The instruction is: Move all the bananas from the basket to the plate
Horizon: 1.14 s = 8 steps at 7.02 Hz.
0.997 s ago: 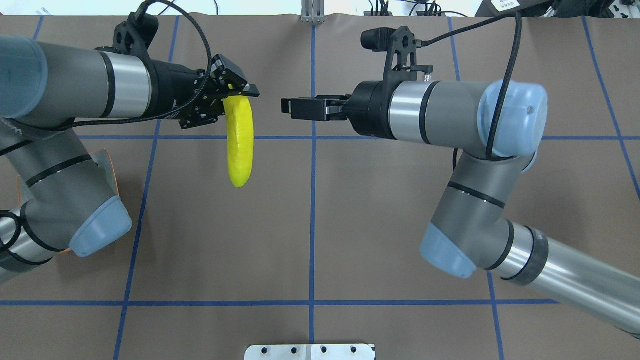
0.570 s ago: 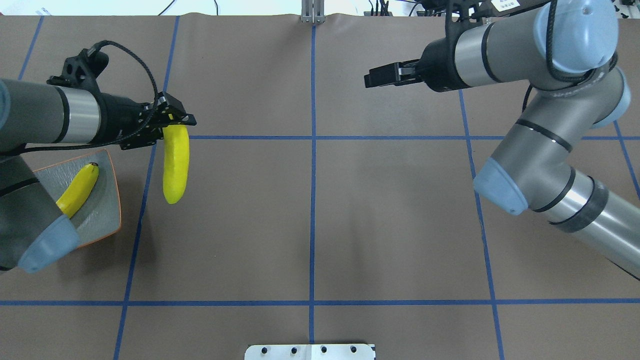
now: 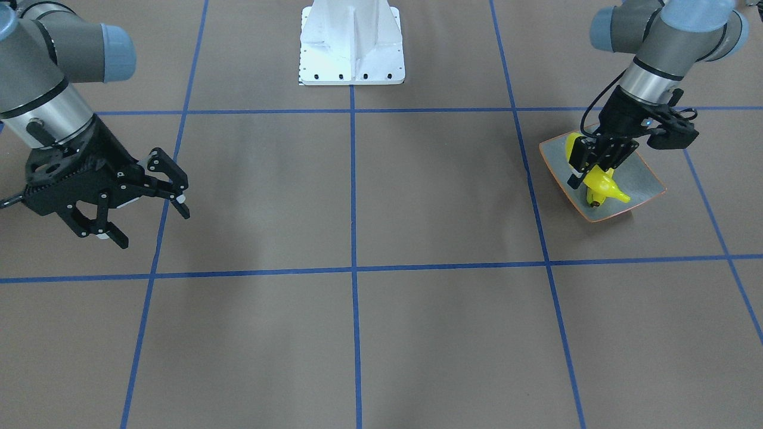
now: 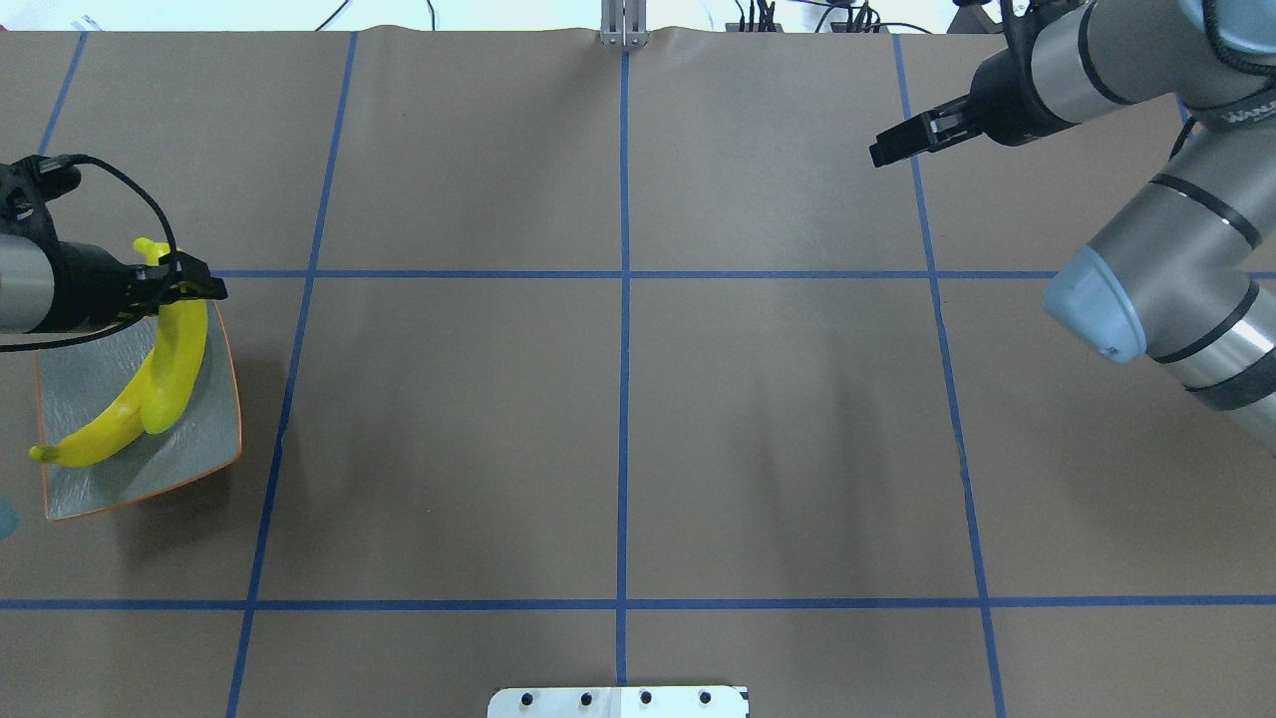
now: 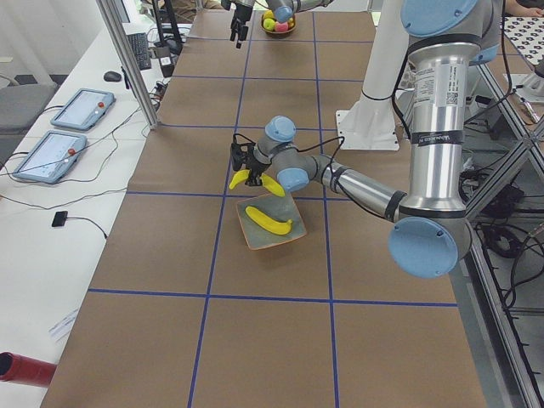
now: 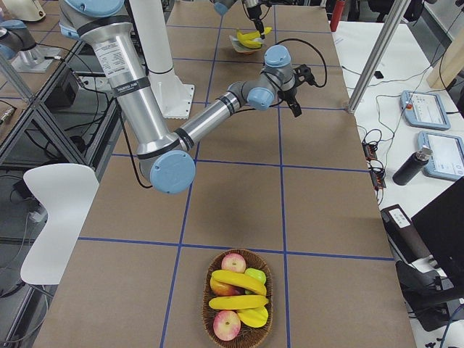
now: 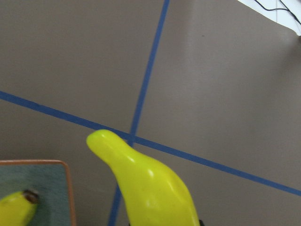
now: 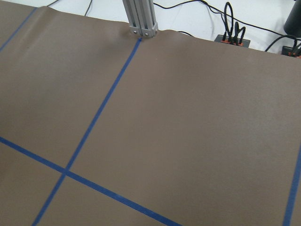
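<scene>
Right up close, my left gripper [image 4: 184, 286] is clamped on one banana [image 4: 177, 349] near one end. The wrist view shows that banana's yellow tip, and the jaws are cut off at the bottom edge. It hangs over the plate [image 4: 189, 451] at the left end of the table [image 4: 618, 429]; can't tell if its low end touches the dish. A second banana [image 4: 90, 444] lies flat on the plate, crossing under the held one, brown stem showing. Further out, my right gripper [image 3: 154, 225] is spread wide and empty above bare table. Lettering [image 4: 1251, 112] on my right arm is cut by the frame edge, unreadable. Farthest, at the right end, the basket [image 6: 206, 315] holds two more bananas [image 6: 239, 281] on top of apples [image 6: 233, 262]. A yellow-green piece beside them I can't identify.
</scene>
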### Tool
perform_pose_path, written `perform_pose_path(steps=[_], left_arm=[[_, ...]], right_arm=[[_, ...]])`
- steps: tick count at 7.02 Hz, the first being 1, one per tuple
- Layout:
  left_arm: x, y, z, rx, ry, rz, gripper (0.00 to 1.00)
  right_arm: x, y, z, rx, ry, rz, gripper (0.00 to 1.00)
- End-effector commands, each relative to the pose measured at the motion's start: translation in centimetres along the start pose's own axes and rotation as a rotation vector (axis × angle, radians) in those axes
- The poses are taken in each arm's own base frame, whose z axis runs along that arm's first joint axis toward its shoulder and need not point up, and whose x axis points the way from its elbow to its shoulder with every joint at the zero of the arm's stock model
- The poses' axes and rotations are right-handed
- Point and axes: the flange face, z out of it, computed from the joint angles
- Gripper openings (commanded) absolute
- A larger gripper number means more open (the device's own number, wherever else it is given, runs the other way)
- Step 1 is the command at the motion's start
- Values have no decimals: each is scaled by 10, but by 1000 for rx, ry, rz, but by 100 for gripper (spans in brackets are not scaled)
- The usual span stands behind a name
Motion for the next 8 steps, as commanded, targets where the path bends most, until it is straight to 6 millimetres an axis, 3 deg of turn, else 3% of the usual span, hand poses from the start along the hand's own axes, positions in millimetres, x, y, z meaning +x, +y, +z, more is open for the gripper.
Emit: perform_pose_path(steps=[1,2,3,4,6,7,8], left_arm=[[-29,2,15,33,-153,120,0],[-27,10,22,18,-156,134,0],[-28,16,32,2,-166,142,33],[-28,26,40,-18,-173,152,48],[-26,28,41,-21,-170,158,88],[-23,27,38,-17,-162,159,99],[-17,27,29,-20,-142,217,100]], right_arm=[[37,1,0,-27,21,-21,100],[42,-1,0,-26,26,-17,100],[42,-1,0,-26,26,-17,100],[42,0,1,-27,27,-14,100],[43,0,1,-28,27,-13,100],[44,0,0,-27,28,-12,100],[53,-2,-7,-20,35,-8,100]])
